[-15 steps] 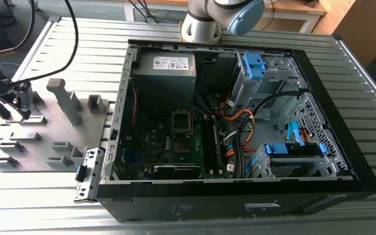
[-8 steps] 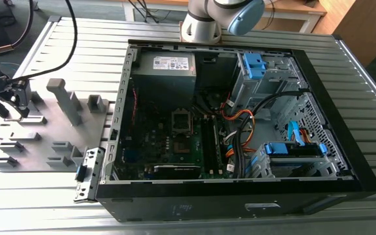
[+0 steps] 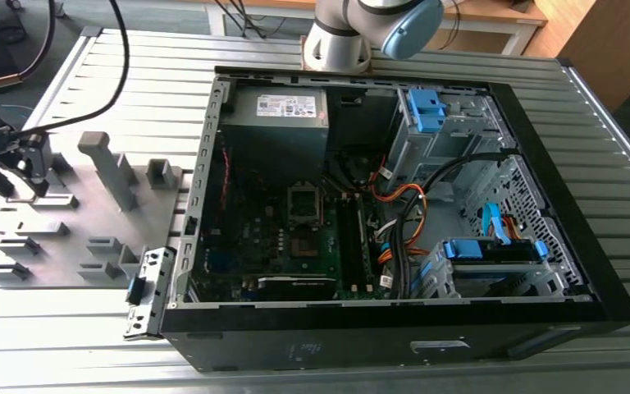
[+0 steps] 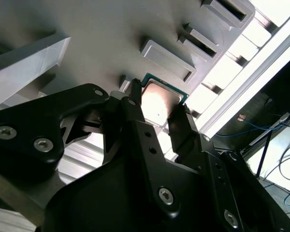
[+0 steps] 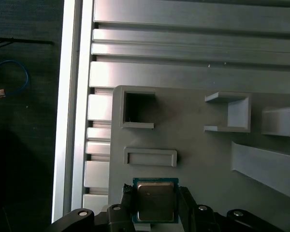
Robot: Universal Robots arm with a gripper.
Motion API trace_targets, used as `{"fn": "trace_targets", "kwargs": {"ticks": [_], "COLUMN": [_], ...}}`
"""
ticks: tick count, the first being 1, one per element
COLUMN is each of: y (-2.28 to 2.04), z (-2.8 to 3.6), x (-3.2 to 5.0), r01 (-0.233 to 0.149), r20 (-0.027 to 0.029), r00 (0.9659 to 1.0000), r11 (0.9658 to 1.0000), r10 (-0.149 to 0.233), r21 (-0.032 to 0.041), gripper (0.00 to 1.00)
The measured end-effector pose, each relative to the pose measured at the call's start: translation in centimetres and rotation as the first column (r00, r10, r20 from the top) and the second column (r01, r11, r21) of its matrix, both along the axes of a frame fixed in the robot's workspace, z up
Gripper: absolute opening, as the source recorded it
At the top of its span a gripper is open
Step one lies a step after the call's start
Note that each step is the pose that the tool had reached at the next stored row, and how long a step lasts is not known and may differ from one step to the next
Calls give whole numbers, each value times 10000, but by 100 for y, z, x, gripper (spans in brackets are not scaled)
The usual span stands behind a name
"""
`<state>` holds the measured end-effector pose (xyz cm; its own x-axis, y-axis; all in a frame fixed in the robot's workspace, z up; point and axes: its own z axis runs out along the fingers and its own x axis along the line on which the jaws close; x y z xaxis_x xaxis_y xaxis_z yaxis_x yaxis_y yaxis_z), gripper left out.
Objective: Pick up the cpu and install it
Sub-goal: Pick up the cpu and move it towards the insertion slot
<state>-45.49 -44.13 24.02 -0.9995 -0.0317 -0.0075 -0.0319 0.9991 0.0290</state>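
Observation:
The cpu [image 4: 160, 105] [image 5: 154, 205] is a small flat square chip with a dull silver face and a green rim. It sits between the two black fingers [image 4: 135, 104] of my gripper [image 4: 158, 99] [image 5: 155, 194], which press on its two opposite edges. It is just above the grey tray [image 5: 198, 145], at the tray's edge beside a low rectangular frame [image 5: 150, 157]. In the exterior view my gripper [image 3: 20, 182] hangs over the tray [image 3: 75, 238] at that view's left. The motherboard's square socket [image 3: 304, 203] lies inside the open computer case [image 3: 403, 316].
Raised grey blocks [image 3: 107, 168] stand on the tray close to the gripper. The slatted metal table [image 3: 293, 361] carries tray and case. Cables [image 3: 403, 205], blue drive brackets [image 3: 490, 250] and a power supply [image 3: 276, 105] crowd the case. The arm's base [image 3: 343, 41] stands behind it.

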Motion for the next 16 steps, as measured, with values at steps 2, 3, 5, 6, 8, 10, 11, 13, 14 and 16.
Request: {"fn": "trace_targets", "kwargs": {"ticks": [2,3,5,6,8,10,11,13,14,16], "y": [0,0,0,0,0,0,0,0,0,0], "z": [7,10,13,13,19,25,27,32,34,37], "x": [0,0,0,0,0,0,0,0,0,0], "r01": [0,0,0,0,0,0,0,0,0,0], "r20": [1,1,2,3,1,1,1,0,1,3], "r00": [10000,10000,10000,10000,10000,10000,10000,10000,10000,10000], "r11": [10000,10000,10000,10000,10000,10000,10000,10000,10000,10000], "r10": [0,0,0,0,0,0,0,0,0,0], "r21": [1,1,1,2,1,1,1,0,1,2], "gripper": [47,47,47,47,47,47,47,47,47,47]}}
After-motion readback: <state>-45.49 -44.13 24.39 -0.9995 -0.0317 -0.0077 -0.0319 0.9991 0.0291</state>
